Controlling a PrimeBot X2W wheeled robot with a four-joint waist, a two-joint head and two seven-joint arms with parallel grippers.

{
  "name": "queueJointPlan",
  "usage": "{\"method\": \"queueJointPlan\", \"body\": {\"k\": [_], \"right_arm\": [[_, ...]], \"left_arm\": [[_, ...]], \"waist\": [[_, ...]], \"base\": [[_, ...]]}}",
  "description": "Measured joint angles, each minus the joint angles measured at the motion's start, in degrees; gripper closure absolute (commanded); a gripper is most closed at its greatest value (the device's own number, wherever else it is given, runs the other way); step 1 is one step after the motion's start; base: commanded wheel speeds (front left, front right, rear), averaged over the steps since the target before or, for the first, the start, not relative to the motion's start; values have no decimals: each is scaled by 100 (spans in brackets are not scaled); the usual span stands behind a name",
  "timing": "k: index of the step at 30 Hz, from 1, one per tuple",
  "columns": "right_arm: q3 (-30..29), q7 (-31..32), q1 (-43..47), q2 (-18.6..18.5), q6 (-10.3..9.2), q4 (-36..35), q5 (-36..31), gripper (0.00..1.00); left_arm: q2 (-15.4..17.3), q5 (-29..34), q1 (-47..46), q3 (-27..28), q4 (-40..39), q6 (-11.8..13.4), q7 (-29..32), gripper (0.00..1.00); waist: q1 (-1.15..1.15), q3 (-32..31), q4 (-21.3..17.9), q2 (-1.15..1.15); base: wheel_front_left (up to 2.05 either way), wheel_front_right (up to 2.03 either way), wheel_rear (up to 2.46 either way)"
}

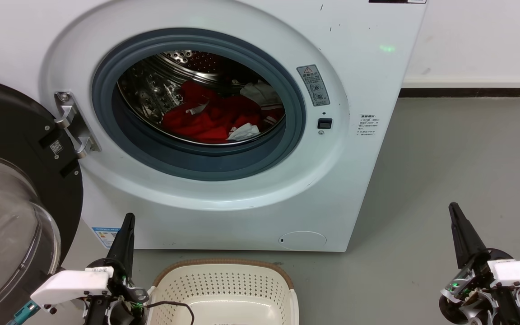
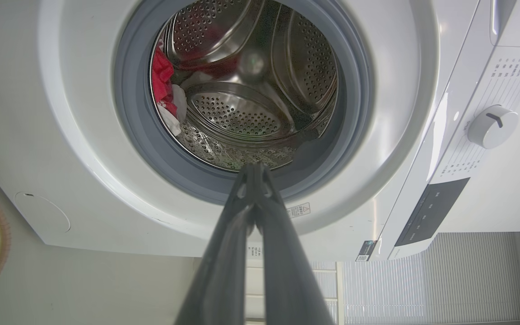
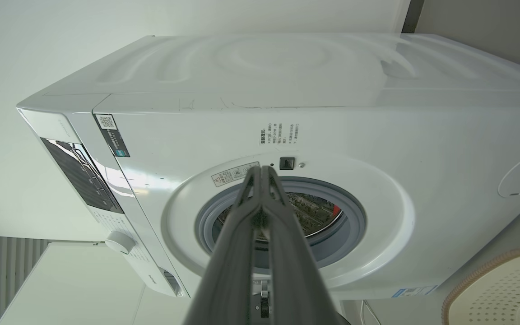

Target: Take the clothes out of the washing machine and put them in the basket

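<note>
In the upper centre, crumpled red-and-white clothes [image 1: 215,118] lie in the perforated steel drum [image 1: 149,92] of the washing machine [image 1: 355,67]. At bottom centre sits the cream, hole-dotted basket [image 1: 224,283], flanked by the left hand [image 1: 128,220] and right hand [image 1: 453,208]. Each has its fingers pressed together, empty.

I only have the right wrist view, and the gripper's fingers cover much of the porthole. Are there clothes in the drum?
Observer: Yes, red and white clothes lie piled inside the washing machine.
Operator: Where is the door?
Observer: The door is swung wide open on the robot's left.
Operator: Anything in the basket?
Observer: The basket shows no clothes in the part of its inside that is visible.
</note>
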Motion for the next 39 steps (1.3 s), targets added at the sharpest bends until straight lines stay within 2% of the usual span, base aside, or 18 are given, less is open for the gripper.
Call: {"method": "queueJointPlan", "body": {"k": [16, 17, 30, 39], "right_arm": [[0, 0, -1, 0, 0, 0, 0, 100], [2, 0, 13, 1, 1, 21, 1, 0], [145, -302, 181, 21, 0, -30, -270, 0], [167, -531, 249, 24, -1, -246, -1229, 0]], "left_arm": [[0, 0, 0, 0, 0, 0, 0, 100], [-3, 1, 12, -3, 24, 1, -4, 0], [-22, 189, 107, -298, 89, 2, -304, 0], [-21, 1147, 58, -417, -162, 2, -534, 0]], "waist": [[0, 0, 0, 0], [0, 0, 0, 0], [0, 7, 0, 0], [0, 7, 5, 0]], "base": [[0, 0, 0], [0, 0, 0], [0, 0, 0], [0, 0, 0]]}}
